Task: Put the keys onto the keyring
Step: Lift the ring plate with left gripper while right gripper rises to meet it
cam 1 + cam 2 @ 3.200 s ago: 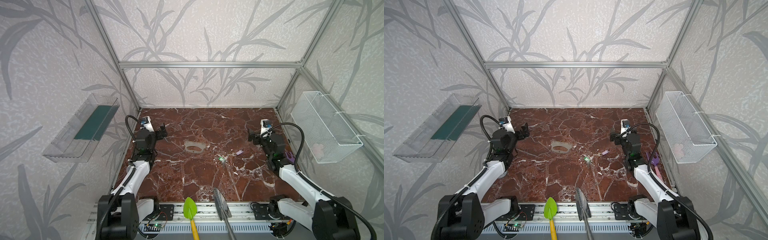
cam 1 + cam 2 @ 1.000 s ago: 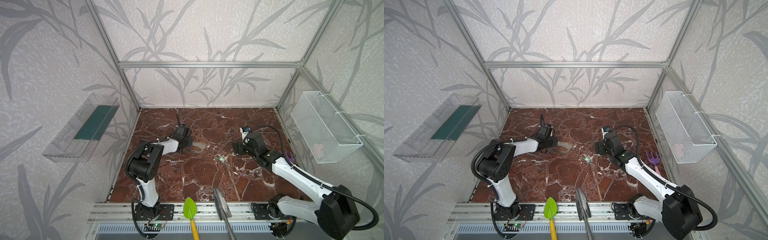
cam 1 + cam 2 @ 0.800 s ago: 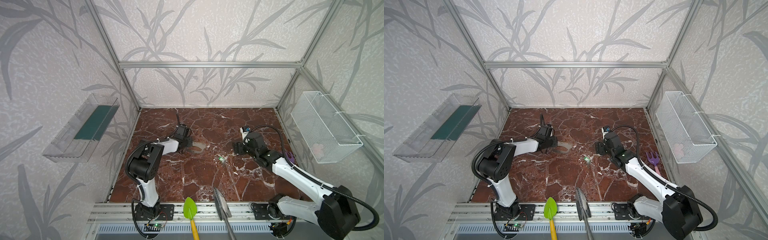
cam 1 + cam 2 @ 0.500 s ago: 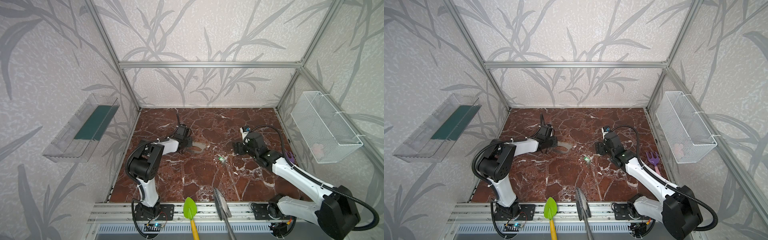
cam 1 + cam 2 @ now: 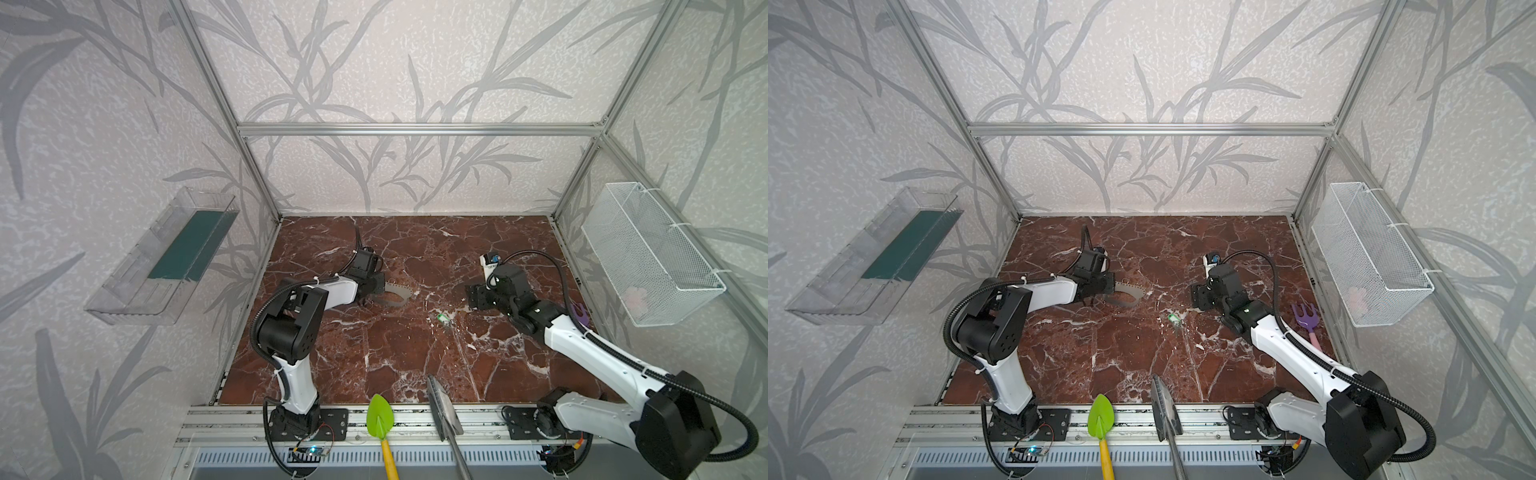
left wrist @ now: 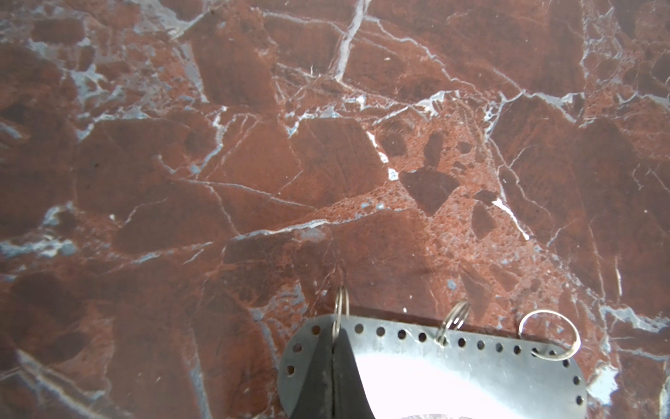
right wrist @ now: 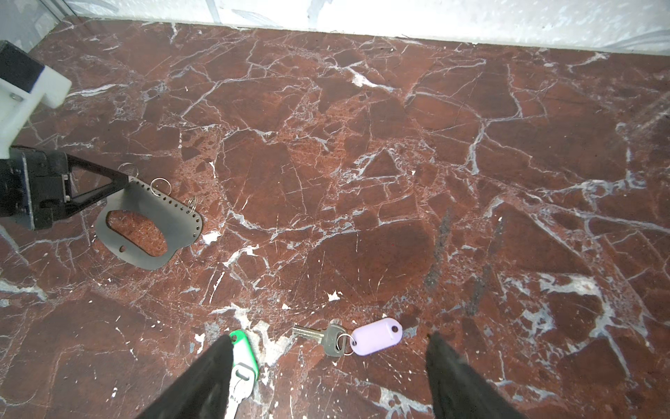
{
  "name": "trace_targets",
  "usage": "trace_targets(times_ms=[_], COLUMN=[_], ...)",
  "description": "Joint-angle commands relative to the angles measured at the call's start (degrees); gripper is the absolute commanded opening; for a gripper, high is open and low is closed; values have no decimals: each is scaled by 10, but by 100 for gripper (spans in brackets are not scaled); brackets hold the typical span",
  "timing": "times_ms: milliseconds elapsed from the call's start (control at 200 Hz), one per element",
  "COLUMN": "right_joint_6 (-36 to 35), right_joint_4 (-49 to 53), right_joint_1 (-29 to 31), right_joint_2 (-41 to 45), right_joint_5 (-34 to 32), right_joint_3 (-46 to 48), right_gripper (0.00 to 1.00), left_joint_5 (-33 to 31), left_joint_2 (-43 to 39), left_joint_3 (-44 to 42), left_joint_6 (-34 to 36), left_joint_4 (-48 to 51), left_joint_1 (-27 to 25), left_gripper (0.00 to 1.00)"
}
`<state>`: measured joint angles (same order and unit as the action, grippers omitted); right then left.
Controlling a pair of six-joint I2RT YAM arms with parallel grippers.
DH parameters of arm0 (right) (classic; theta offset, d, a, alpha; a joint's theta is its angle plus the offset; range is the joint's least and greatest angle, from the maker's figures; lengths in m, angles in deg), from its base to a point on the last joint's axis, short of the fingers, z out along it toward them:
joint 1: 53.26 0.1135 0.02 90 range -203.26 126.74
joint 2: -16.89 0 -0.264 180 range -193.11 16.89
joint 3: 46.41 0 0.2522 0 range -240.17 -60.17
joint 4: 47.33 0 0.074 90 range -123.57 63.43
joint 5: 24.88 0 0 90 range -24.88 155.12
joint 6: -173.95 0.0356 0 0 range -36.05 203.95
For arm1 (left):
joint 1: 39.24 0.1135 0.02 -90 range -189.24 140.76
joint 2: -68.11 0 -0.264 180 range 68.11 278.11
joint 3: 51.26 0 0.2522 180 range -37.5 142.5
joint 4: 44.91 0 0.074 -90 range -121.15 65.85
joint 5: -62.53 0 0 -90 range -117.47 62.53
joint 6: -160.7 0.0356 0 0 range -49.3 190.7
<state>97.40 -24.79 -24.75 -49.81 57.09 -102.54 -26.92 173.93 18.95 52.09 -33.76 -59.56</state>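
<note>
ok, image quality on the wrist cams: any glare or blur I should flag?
Left wrist view: glare blows out the lower face of the keyring; the marble looks soft. Right wrist view: sharp on the lilac key and green key; the dark near jaws are blurred; the back wall is overexposed.

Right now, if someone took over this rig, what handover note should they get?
Left claw: shut on the edge of the keyring tag, which lies on the marble table with three thin wire rings along its holed edge.
Right claw: open and empty, low over the keys.
Lilac-tagged key: lying flat between the right claw's fingers.
Green-tagged key: beside one of those fingers, flat on the table.
Done: tag gripped.
Left: pick up each key and thread it onto a ring; neither is on yet.
</note>
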Motion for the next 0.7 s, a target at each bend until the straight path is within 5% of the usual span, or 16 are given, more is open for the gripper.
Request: trace_targets(times_ms=[0, 390, 695], right_joint_6=[-7, -67, -139], right_joint_4=[8, 4, -1], right_joint_1=[3, 11, 34], right_joint_2=[17, 36, 45], right_joint_5=[1, 46, 145], right_joint_3=[0, -14, -59], right_gripper=[81, 78, 76], left_joint_5=[7, 167, 298], left_joint_2=[-19, -79, -166], left_joint_3=[20, 58, 77], left_joint_6=[28, 90, 109], left_joint_4=[-1, 74, 100], left_joint_1=[-4, -4, -5], left_gripper=[0, 0, 0])
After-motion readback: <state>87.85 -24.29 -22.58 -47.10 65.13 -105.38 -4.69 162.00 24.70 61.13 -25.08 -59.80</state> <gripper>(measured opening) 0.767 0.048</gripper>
